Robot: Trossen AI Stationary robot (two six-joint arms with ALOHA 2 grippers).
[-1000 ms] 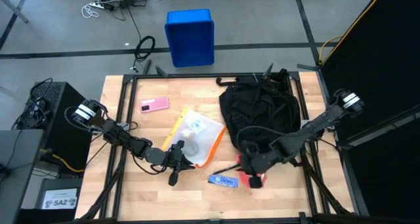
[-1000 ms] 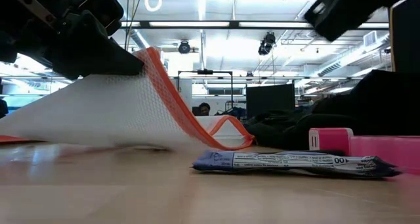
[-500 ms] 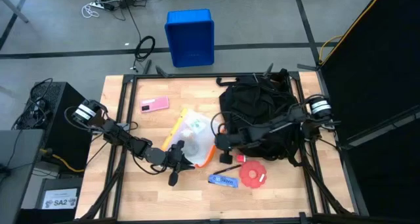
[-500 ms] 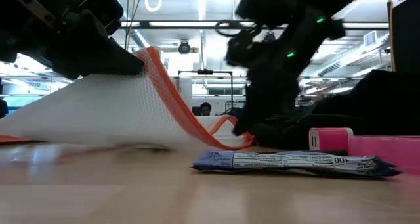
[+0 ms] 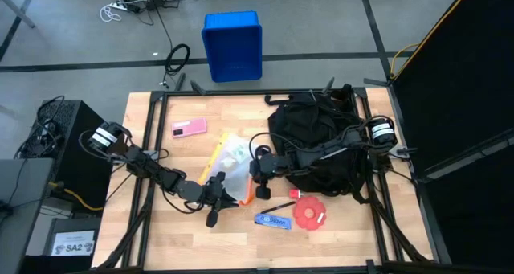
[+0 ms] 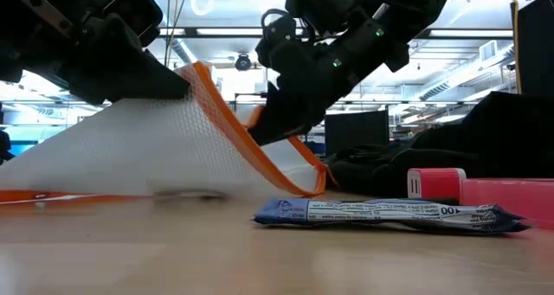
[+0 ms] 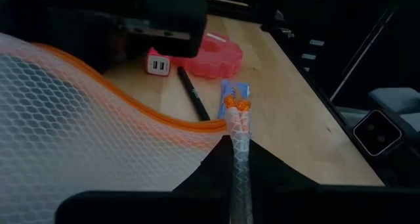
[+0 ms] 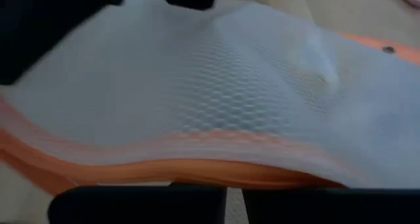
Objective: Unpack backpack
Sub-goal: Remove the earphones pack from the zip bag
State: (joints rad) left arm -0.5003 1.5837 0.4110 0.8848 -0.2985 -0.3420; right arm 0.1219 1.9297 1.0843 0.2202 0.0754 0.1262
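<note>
Gripping the translucent orange-edged mesh pouch at centre frame, both the left end effector and right end effector are clamped on it; separate them gently, avoiding tearing.

The left gripper pinched the orange-edged mesh pouch at its corner. Beyond it on the wooden table lay a black pen, a blue packet, a pink charger and a red disc.

Bright overhead light; blurred right wrist view.
</note>
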